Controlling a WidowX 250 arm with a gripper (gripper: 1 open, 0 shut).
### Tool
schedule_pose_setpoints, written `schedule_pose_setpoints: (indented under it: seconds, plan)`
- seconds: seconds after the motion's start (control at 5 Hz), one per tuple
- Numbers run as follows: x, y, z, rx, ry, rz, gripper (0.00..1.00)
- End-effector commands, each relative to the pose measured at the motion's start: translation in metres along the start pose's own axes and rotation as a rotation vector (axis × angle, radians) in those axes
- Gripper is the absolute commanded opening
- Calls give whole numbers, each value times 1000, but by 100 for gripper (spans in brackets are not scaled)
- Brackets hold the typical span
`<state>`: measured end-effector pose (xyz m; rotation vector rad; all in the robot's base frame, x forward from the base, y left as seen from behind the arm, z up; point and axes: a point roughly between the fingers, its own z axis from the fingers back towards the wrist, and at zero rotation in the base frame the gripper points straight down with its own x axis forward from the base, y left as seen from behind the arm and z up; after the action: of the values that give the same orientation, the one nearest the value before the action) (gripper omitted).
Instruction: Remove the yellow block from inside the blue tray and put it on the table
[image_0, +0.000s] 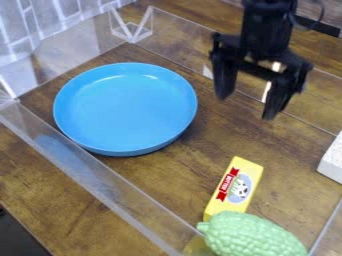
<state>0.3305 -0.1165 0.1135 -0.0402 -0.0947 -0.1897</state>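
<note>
The yellow block (233, 187) with its red-and-white cartoon label lies flat on the dark wood table (274, 145), to the lower right of the blue tray (124, 107). Nothing lies inside the tray. My gripper (251, 94) hangs open well above the table, up and behind the block, to the right of the tray's rim. Nothing sits between its black fingers (278, 97).
A bumpy green gourd toy (254, 237) rests at the front edge, touching the block's near end. A white object (333, 158) pokes in at the right edge. Clear plastic sheets (94, 190) wall the left and front.
</note>
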Motion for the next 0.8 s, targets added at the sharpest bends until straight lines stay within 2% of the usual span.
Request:
schedule_pose_setpoints:
  seconds: [0.0,0.6]
  plan:
    - [7,14,39,-8,-101,41,100]
    - [5,14,23,-19,-61,39,100]
